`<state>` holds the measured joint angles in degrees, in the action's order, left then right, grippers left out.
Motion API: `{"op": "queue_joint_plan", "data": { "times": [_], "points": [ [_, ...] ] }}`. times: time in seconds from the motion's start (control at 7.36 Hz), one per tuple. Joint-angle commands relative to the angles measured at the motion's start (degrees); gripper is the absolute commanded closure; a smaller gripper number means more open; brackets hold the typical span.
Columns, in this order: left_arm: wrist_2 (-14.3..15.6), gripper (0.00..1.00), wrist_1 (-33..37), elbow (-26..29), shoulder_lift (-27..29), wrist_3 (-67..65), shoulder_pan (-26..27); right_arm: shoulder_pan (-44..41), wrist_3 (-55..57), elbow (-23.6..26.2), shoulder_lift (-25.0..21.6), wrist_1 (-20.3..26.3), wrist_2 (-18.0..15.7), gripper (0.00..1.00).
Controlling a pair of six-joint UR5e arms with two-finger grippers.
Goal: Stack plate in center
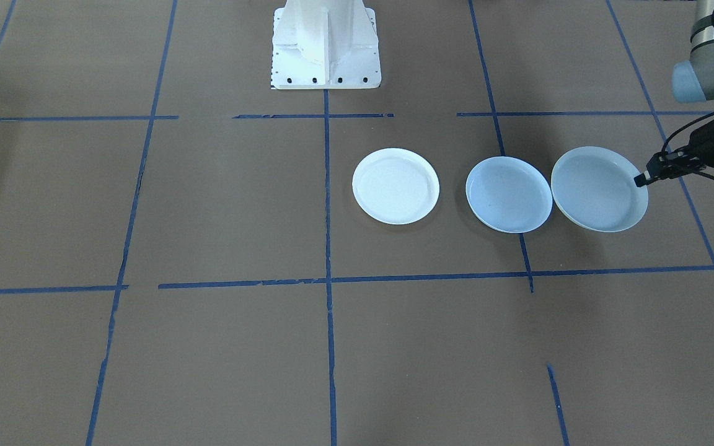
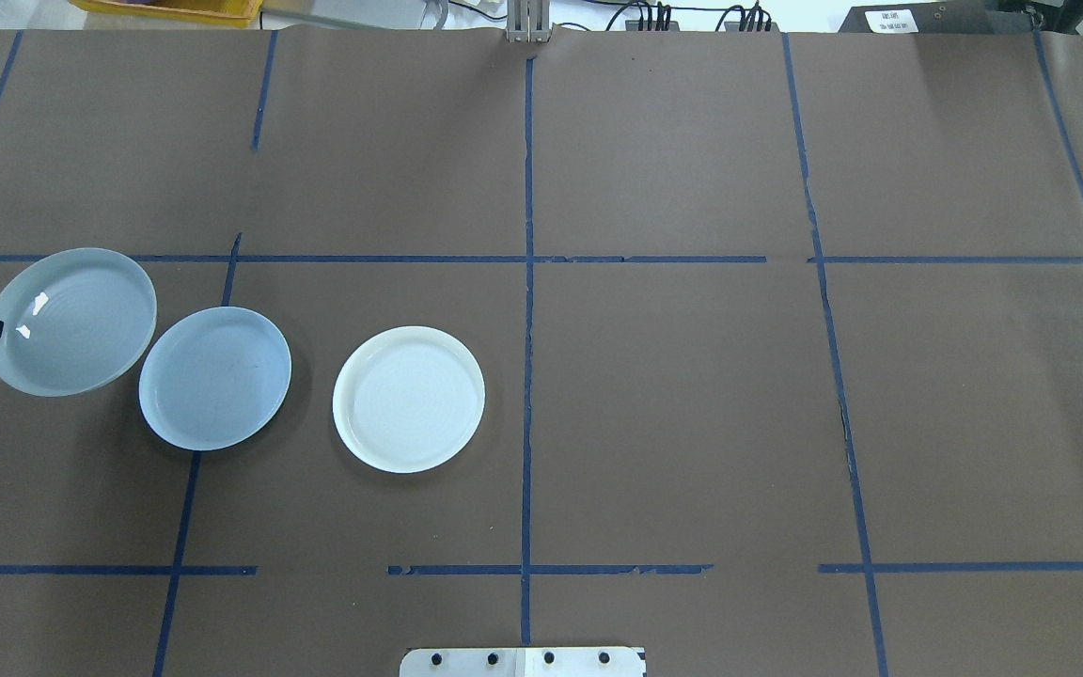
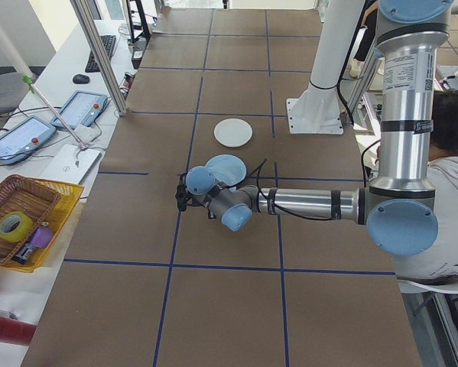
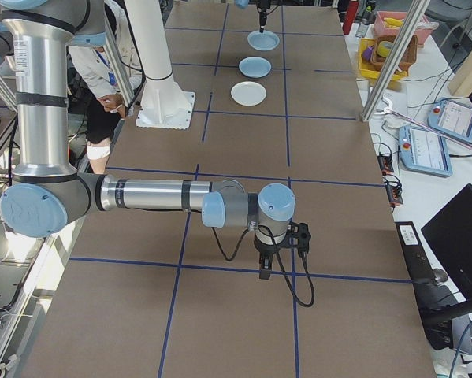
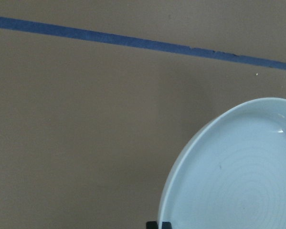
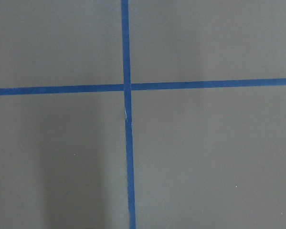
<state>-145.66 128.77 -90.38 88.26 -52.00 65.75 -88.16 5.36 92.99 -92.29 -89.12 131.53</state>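
We see a brown tabletop (image 2: 692,414) crossed by dark blue tape lines (image 2: 527,376) that form a grid. Three plates show on it: an opaque white plate (image 2: 408,399) with faint concentric rings, a smooth pale blue plate (image 2: 214,377), and a glossy pale blue-grey plate (image 2: 70,321) with fine concentric rings and bright white glints. We see the left claw (image 1: 642,180) as black. The arms are silver with pale blue joint caps, and the robot's base (image 1: 325,43) is white.
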Motion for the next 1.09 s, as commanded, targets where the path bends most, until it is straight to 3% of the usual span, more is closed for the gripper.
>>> {"op": "queue_joint_plan", "data": {
  "times": [0.0,0.27,0.41,0.54,0.95],
  "points": [
    [4.2,1.0,0.2,-1.7,2.1,-11.2,-8.2,0.0,0.0,0.0,0.0,0.0,0.0,0.0],
    [4.5,1.0,0.2,-1.7,4.5,-16.0,-11.6,0.0,0.0,0.0,0.0,0.0,0.0,0.0],
    [4.8,0.19,0.2,-1.7,5.0,-16.6,-12.1,0.0,0.0,0.0,0.0,0.0,0.0,0.0],
    [6.1,0.0,0.2,-1.8,5.8,-17.2,-12.3,0.0,0.0,0.0,0.0,0.0,0.0,0.0],
    [6.2,0.0,-0.6,-9.2,8.2,-23.7,-12.7,0.0,0.0,0.0,0.0,0.0,0.0,0.0]
  ]
}}
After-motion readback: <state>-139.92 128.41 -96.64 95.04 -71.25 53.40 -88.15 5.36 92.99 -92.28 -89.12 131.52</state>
